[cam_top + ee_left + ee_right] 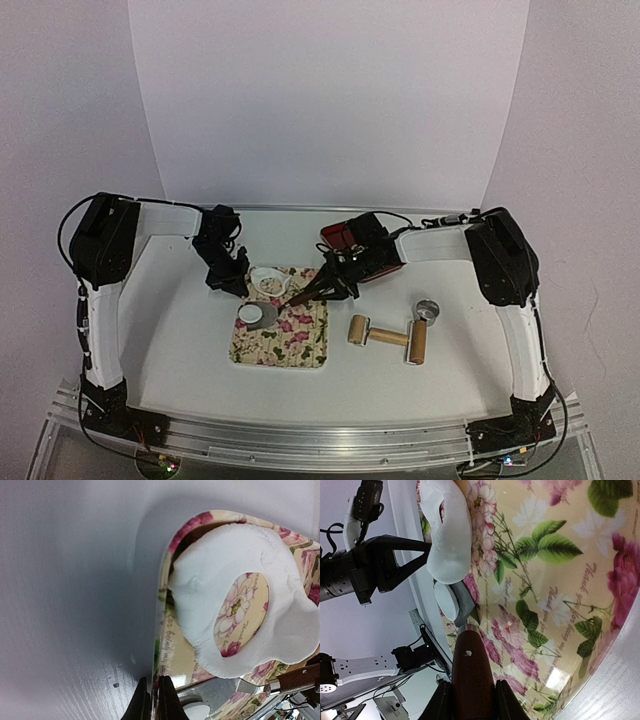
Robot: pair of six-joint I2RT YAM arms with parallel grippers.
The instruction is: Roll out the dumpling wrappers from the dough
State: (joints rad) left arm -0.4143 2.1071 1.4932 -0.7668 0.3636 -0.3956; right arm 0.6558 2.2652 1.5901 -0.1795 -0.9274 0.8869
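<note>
Overhead view of my two-arm rig at a white counter (180,340). In the centre lies a glossy floral board (300,345), cream with pink roses and green leaves. On its far left corner sits the dough sheet (220,560). It is soft, matte white and rolled thin, with wavy uneven edges and one clean oval hole where the print shows through. I judge that one round is already cut out of it.

That round, the dumpling wrapper (444,600), is a small smooth white disc. It rests on the grey metal blade (464,605) of a spatula (298,298), just beside the sheet and over the board's left side. My right gripper (470,697) has its jaws clamped on the spatula's dark polished wooden handle (470,665).

My left gripper (154,702) sits at the board's far left rim. Its jaws are pressed almost together, with the rim running into the thin slit between them, so they seem to pinch the board.

To the right, on the bare counter, lie a pale wooden rolling pin (385,335) and a shiny metal ring cutter (428,310), both well apart from the grippers. A red tray (338,238) sits behind, partly under the right arm.

What I think is left is moving this wrapper off the blade, probably to the tray. After that I expect to cut more rounds from the sheet, which has little uncut room.
</note>
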